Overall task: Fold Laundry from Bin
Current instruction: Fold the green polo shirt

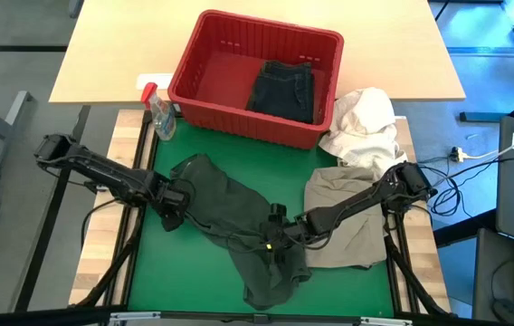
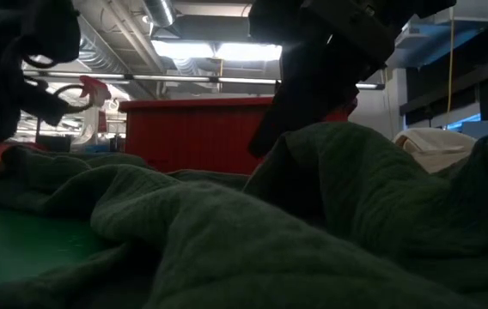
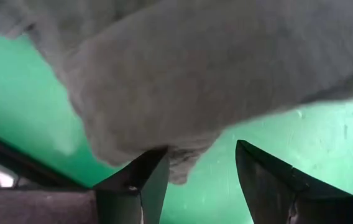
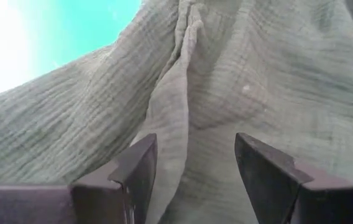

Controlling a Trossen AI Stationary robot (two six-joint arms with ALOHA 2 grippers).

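Note:
A dark grey-green garment (image 1: 225,208) lies crumpled on the green mat (image 1: 153,272). My left gripper (image 1: 172,210) stands open at the garment's left edge, pointing down; in its wrist view a rounded lobe of cloth (image 3: 164,124) lies by one fingertip. My right gripper (image 1: 280,243) is open over the garment's middle, slanting down, with a fold (image 4: 179,99) running between its fingers. A khaki garment (image 1: 356,243) lies flat on the mat's right side. The red bin (image 1: 239,113) stands beyond the mat with a black garment (image 1: 284,89) in it. My left gripper has the garment's left edge (image 3: 176,163) at the tip of one finger (image 3: 145,180), with bare mat showing in the rest of the gap; I cannot tell whether it touches. My right gripper has its fingers astride a fold of the garment (image 4: 170,149); I cannot tell whether they touch.
A white cloth bundle (image 1: 363,122) leans against the bin's right end. A small spray bottle with a red top (image 1: 160,113) stands at the bin's left. Bare green mat shows at the near left. In the low view the garment (image 2: 227,232) fills the foreground.

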